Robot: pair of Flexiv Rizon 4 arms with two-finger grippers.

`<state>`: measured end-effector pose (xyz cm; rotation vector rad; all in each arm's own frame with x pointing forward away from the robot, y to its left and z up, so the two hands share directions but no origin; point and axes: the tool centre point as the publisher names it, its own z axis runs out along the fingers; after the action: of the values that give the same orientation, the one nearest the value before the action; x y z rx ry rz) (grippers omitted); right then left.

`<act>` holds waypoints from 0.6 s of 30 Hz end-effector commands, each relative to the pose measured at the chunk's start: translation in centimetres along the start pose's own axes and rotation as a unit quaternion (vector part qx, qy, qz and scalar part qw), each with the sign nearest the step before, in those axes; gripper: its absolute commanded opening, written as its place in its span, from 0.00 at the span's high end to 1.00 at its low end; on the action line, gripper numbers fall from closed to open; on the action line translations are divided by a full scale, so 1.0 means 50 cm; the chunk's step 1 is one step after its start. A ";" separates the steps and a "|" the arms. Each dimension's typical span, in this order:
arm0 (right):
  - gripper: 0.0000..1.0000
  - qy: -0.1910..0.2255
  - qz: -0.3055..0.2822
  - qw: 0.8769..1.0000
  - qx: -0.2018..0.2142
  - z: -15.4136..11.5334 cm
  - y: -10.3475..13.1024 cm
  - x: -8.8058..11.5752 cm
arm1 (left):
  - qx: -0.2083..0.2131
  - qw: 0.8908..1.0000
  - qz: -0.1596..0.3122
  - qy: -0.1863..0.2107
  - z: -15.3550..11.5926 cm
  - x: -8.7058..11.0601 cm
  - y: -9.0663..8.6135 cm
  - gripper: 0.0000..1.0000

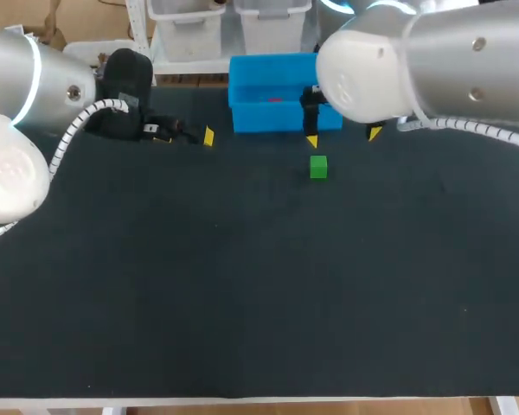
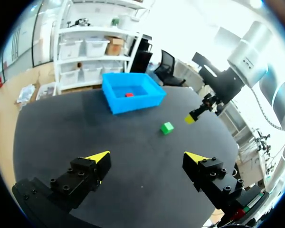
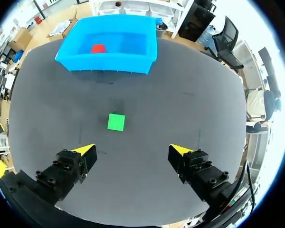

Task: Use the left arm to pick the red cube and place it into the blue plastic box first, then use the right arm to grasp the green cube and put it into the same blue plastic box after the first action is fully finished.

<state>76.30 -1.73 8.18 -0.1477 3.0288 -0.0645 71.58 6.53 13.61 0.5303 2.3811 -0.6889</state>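
Right wrist view: green cube (image 3: 116, 122) ahead of right hand (image 3: 131, 148), seemingly below; fingers (image 3: 87, 150) spread, empty.

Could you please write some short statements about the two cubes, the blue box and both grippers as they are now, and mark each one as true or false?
1. The red cube lies inside the blue plastic box. True.
2. The green cube is also inside the box. False: it lies on the table, in front of the box.
3. The right gripper is shut on the green cube. False: its fingers are open, and the cube lies ahead of them, untouched.
4. The left gripper is open and holds nothing. True.
5. The green cube touches the box's wall. False: bare table shows between them.
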 end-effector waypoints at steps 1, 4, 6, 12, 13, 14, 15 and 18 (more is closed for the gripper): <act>0.00 0.019 0.008 1.000 0.001 0.017 0.014 -0.015 | 0.005 1.000 0.001 -0.003 -0.001 0.003 0.005 0.00; 0.00 0.021 0.017 1.000 -0.002 0.025 0.017 -0.017 | 0.005 1.000 0.001 -0.003 -0.001 0.003 0.005 0.00; 0.00 0.022 0.028 0.999 -0.006 0.029 0.020 -0.018 | 0.005 1.000 0.001 -0.003 -0.001 0.003 0.005 0.00; 0.00 0.019 0.040 0.999 -0.008 0.036 0.034 -0.024 | 0.005 1.000 0.001 -0.003 -0.001 0.003 0.005 0.00; 0.00 0.019 0.040 0.999 -0.009 0.038 0.036 -0.026 | 0.005 1.000 0.001 -0.003 -0.001 0.003 0.005 0.00; 0.00 0.020 0.041 0.999 -0.009 0.041 0.038 -0.027 | 0.005 1.000 0.001 -0.003 -0.001 0.003 0.005 0.00; 0.00 0.020 0.041 0.999 -0.010 0.043 0.039 -0.028 | 0.005 1.000 0.001 -0.003 -0.001 0.003 0.005 0.00; 0.00 0.021 0.042 0.999 -0.012 0.045 0.043 -0.031 | 0.005 1.000 0.001 -0.003 -0.001 0.003 0.005 0.00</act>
<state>77.50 0.19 6.13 -0.0240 3.0669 -0.0213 71.58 6.53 13.61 0.5302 2.3809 -0.6890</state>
